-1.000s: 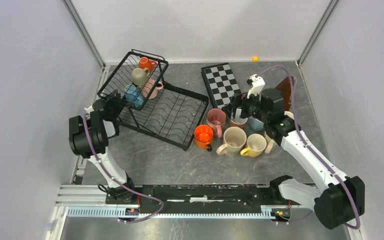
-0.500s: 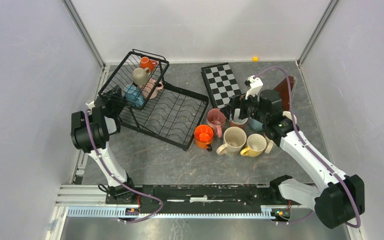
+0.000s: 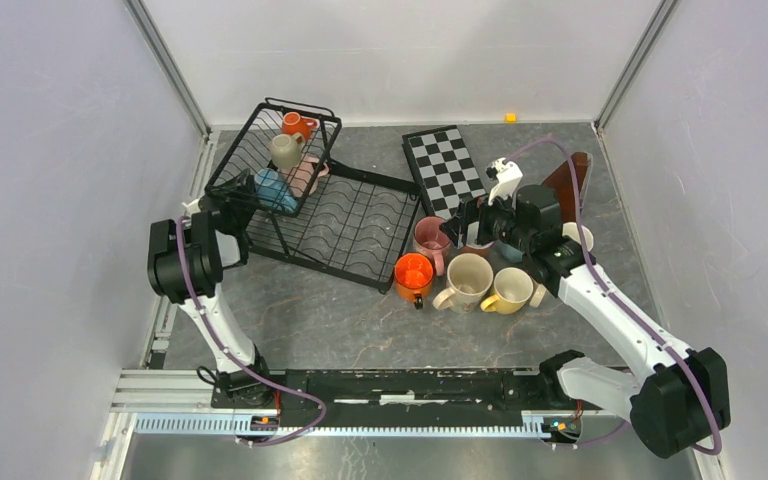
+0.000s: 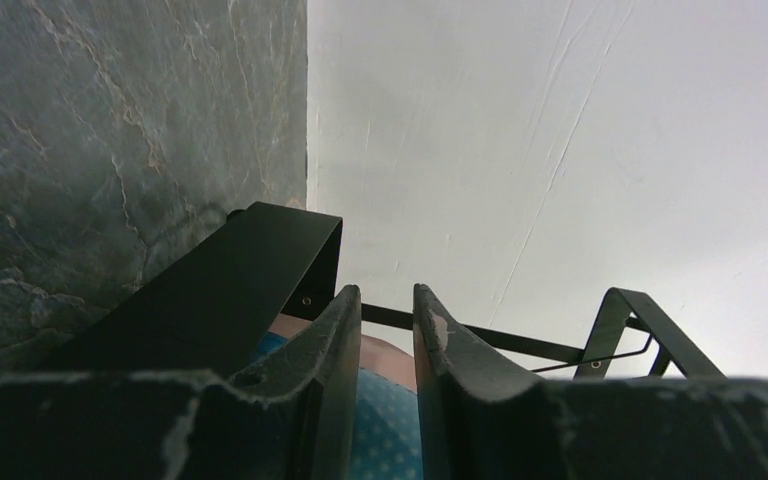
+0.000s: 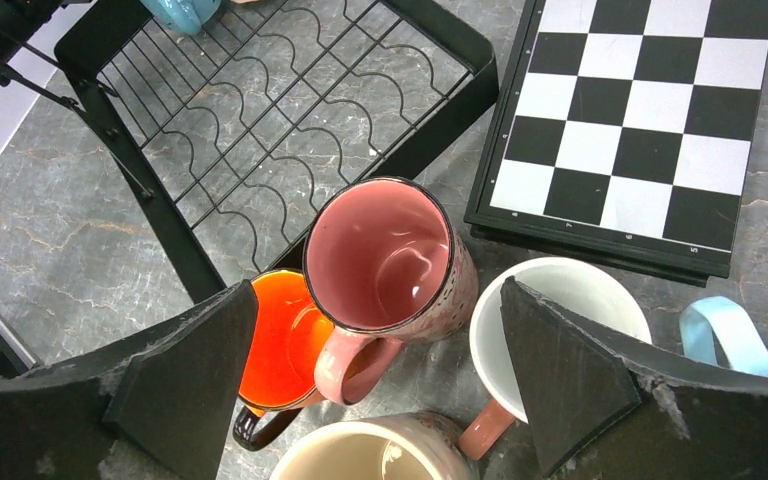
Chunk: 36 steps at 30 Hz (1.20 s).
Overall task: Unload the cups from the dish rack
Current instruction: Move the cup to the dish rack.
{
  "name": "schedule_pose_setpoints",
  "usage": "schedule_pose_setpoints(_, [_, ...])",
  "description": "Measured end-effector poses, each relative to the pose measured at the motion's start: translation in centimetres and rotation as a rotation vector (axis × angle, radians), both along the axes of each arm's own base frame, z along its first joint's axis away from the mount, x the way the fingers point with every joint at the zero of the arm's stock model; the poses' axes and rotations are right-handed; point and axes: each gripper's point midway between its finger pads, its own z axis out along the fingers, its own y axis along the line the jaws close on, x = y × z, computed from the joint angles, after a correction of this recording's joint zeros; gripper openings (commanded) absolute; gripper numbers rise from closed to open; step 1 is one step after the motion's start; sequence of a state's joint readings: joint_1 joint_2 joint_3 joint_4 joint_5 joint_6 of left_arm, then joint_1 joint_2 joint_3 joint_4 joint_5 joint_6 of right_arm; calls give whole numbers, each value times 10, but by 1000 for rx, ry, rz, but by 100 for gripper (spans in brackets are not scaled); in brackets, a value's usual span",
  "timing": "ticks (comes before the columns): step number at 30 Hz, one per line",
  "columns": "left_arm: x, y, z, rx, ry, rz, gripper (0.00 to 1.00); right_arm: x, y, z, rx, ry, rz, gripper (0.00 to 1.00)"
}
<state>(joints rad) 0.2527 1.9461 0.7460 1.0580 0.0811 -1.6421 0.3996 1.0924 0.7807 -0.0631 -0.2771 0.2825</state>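
Four cups are left in the dish rack (image 3: 355, 225), all in or under its tall basket part at the upper left of the top view: an orange cup (image 3: 298, 125), a beige cup (image 3: 283, 151), a pink cup (image 3: 307, 175) and a blue cup (image 3: 268, 187). The flat tray part holds the pink and blue ones. I count at least six out on the table (image 3: 310, 310), bunched right of centre, so I judge the job over half done.

My right gripper (image 3: 463, 224) hangs over that bunch, spread wide and empty. My left gripper (image 3: 232, 197) sits at the basket's left corner.

Only the left wrist view shows its fingers (image 4: 330, 340), narrowly apart with blue speckled glaze in the gap. I cannot tell whether they pinch it. Only the right wrist view shows a pink mug (image 5: 390, 255) centred under the wide jaws.
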Motion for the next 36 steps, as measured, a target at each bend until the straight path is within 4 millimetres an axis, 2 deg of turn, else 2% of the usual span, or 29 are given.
schedule_pose_setpoints(13, [-7, -30, -9, -2, 8, -59, 31, -6, 4, -9, -1, 9, 18, 98])
schedule_pose_setpoints(22, [-17, -51, -9, -2, -16, -116, 30, -5, 20, -11, 19, 1, 58, 98])
schedule_pose_setpoints(30, [-25, -61, -7, -3, -40, -169, 29, 12, 50, -30, 56, 60, 124, 98])
schedule_pose_setpoints(36, [-27, -70, -6, -6, -50, -216, 28, 33, 85, -21, 96, 30, 201, 98])
